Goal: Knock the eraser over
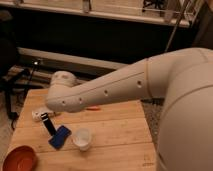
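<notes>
The eraser [48, 125] is a slim black block standing upright, slightly tilted, on the left part of the wooden table [115, 132]. A flat blue pad [60, 137] lies just right of its base. A white cup [81, 139] stands right of the pad. A long white bar-shaped object [39, 114] lies just behind the eraser. My white arm [115, 87] reaches in from the right, and its rounded end [62, 95] hangs above and behind the eraser. My gripper is not in view; the arm hides it.
A red bowl [20, 159] sits at the table's front left corner. A small orange object [93, 108] lies mid-table under the arm. A dark chair [10, 60] stands to the left and a dark cabinet wall [100, 35] runs behind.
</notes>
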Robot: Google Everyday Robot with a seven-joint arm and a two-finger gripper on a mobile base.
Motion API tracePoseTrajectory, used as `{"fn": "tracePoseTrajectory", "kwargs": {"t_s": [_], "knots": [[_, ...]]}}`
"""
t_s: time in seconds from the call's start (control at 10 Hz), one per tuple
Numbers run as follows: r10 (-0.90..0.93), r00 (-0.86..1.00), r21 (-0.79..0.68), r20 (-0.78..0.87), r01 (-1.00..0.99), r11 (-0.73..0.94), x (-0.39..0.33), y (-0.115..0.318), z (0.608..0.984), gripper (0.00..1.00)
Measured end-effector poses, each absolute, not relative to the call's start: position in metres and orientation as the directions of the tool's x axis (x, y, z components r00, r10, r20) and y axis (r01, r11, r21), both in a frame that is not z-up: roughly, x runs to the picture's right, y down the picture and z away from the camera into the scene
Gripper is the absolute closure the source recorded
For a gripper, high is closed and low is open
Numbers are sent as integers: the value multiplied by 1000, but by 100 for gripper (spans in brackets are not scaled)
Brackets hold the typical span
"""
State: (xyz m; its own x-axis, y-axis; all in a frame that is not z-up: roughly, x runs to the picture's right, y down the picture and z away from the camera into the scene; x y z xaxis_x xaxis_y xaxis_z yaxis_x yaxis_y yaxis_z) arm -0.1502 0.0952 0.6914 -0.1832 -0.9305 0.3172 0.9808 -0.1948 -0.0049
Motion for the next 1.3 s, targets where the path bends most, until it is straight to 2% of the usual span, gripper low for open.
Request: {"fn": "tracePoseTrajectory", "kwargs": {"t_s": [0.1,0.4,0.7,1.1,1.3], "knots": [[-919,-251,-2,303,964,-264,-176,102,691,99],[-879,-367,39,304,927,-374,-246,124,697,100],[-843,-433,130,320,901,-413,-302,142,710,100],[-832,-476,354,285,859,-370,-369,156,708,100],[-868,-435,475,239,832,-287,-389,140,679,100]]}}
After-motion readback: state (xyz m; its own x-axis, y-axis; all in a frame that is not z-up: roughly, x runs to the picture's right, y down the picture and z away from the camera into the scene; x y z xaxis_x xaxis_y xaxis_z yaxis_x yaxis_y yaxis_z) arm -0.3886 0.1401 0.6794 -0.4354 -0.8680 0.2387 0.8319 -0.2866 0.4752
